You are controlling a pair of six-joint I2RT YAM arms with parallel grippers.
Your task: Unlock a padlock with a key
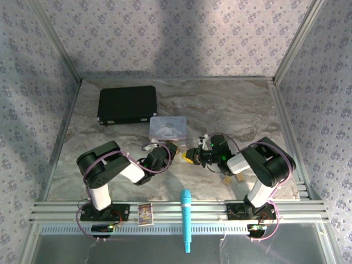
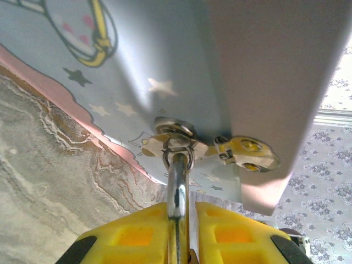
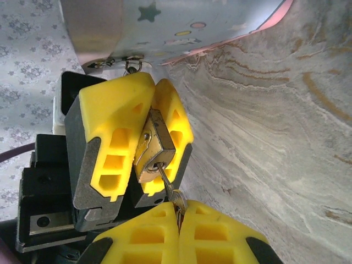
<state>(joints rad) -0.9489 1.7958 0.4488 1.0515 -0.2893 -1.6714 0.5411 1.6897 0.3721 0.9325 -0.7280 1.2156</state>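
We find the padlock (image 3: 151, 146) clamped in the jaws of the left gripper (image 2: 179, 212). It appears to be held clear of the marble table (image 3: 264, 137), just beside the pastel tin (image 3: 165, 22) and between the two arms. The right gripper (image 3: 179, 212) is closed tight on the key (image 3: 165, 179), whose blade sits in the keyhole on the lock's bottom face.

We judge both pieces light, hard and rigid: small brass and steel parts with smooth faces that can slip or swivel against plastic jaws. The lock is best held as it is, across the flat sides of its body, leaving the shackle (image 2: 177, 187) free to spring. The key is best pinched by its head, since the thin blade could bend or ride out under a crooked twist.

The lock's long axis runs along the left gripper's fingers (image 3: 110, 126), with the shackle toward their tips and the tin, and the keyhole end toward the right gripper. In the left wrist view the shackle shows edge-on as a bright bar pointing straight ahead. A small ring (image 2: 177, 151) hangs at its top, passing through what look like metal latch plates fixed to the tin. In the right wrist view the key slants up and to the left into the lock. We think its axis is close to the lock's but not quite in line, so any turn should be about the blade's own axis
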